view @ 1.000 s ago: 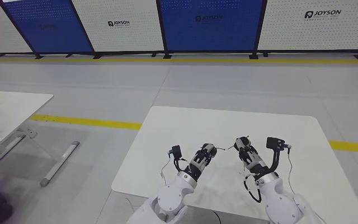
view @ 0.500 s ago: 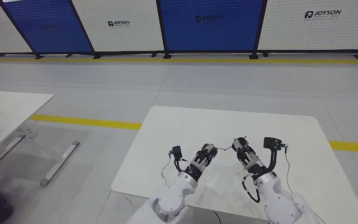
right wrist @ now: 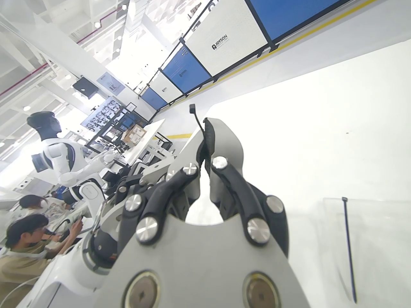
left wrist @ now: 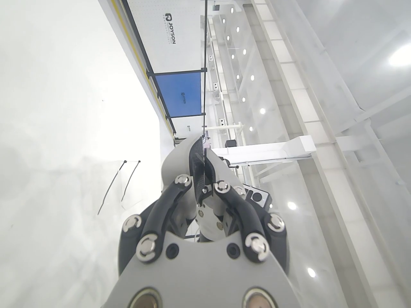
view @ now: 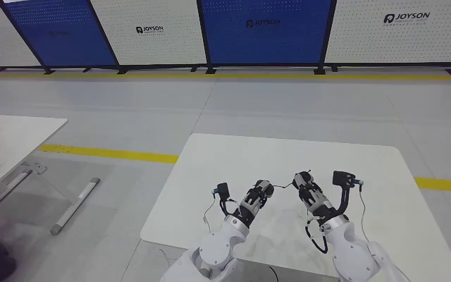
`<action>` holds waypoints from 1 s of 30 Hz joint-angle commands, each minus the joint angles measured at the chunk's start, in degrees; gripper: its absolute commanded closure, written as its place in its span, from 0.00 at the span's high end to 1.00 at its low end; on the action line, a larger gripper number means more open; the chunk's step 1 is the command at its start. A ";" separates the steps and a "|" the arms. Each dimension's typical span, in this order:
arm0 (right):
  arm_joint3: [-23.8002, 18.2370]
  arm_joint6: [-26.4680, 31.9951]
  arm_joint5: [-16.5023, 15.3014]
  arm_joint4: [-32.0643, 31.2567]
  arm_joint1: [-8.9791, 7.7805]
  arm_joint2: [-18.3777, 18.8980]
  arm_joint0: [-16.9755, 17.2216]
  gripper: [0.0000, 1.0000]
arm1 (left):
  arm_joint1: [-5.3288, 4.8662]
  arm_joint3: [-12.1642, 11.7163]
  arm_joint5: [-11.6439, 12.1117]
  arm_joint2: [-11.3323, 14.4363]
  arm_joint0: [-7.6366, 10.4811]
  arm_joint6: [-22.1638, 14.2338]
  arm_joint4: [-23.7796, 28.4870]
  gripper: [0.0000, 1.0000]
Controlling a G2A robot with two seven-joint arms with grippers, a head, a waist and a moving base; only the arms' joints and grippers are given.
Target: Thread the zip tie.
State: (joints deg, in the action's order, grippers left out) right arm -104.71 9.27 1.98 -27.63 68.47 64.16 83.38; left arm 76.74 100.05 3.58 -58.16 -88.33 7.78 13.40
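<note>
Above the near half of the flat white desk (view: pixel 352 158), the left gripper (view: pixel 263 188) and the right gripper (view: pixel 304 179) face each other, near but not touching. Two thin black plastic zip ties (view: pixel 283 186), one in each gripper, meet end to end in the gap between them, held off the desk.

Seen from the left wrist, the left gripper (left wrist: pixel 204 150) has its fingers pressed together on one zip tie (left wrist: pixel 205 65), which sticks out sideways behind the fingers.

Seen from the right wrist, the right gripper (right wrist: pixel 205 129) has its fingers clamped on the other zip tie (right wrist: pixel 197 120), and the tie's small square head stands just beyond the fingertips.

Two spare black zip ties (left wrist: pixel 112 182) lie flat side by side on the desk, well apart from the left fingers. The right wrist view has a single spare black zip tie (right wrist: pixel 348 245) lying flat, well apart from the right fingers.
</note>
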 commanded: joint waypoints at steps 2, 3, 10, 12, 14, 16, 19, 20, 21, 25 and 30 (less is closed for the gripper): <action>-0.04 0.17 -0.11 -0.25 0.07 0.12 0.10 0.00 | 0.01 0.02 -0.13 -0.13 0.03 -0.06 -0.10 0.00; -0.01 0.23 -0.10 -0.26 0.10 0.13 0.10 0.00 | 0.01 0.03 -0.18 -0.15 0.03 -0.09 -0.11 0.00; 0.38 0.59 -0.09 -0.19 0.39 0.09 -0.11 0.00 | 0.06 0.10 -0.49 -0.18 0.14 -0.31 -0.43 0.00; 0.34 0.29 -0.13 -0.19 0.48 0.17 -0.05 0.00 | 0.09 0.00 -0.60 -0.17 0.23 -0.30 -0.49 0.00; 0.26 0.10 -0.08 -0.16 0.53 0.41 0.10 0.00 | 0.12 -0.04 -0.71 -0.16 0.26 -0.25 -0.54 0.00; 0.17 0.06 0.30 -0.37 0.58 0.52 0.24 0.00 | 0.13 -0.05 -0.97 -0.13 0.28 -0.25 -0.68 0.00; 0.17 0.06 0.30 -0.37 0.58 0.52 0.24 0.00 | 0.13 -0.04 -1.03 -0.13 0.28 -0.27 -0.71 0.00; 0.17 0.06 0.30 -0.37 0.58 0.52 0.24 0.00 | 0.13 -0.04 -1.03 -0.13 0.28 -0.27 -0.71 0.00; 0.17 0.06 0.30 -0.37 0.58 0.52 0.24 0.00 | 0.13 -0.04 -1.03 -0.13 0.28 -0.27 -0.71 0.00; 0.17 0.06 0.30 -0.37 0.58 0.52 0.24 0.00 | 0.13 -0.04 -1.03 -0.13 0.28 -0.27 -0.71 0.00; 0.55 -0.72 0.41 -0.68 0.74 0.40 0.45 0.00 | 0.13 -0.04 -1.03 -0.13 0.28 -0.27 -0.71 0.00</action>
State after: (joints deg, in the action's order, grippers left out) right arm -104.21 8.74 2.39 -28.36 69.16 64.59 83.80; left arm 76.87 100.01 2.55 -58.29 -88.05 7.51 12.68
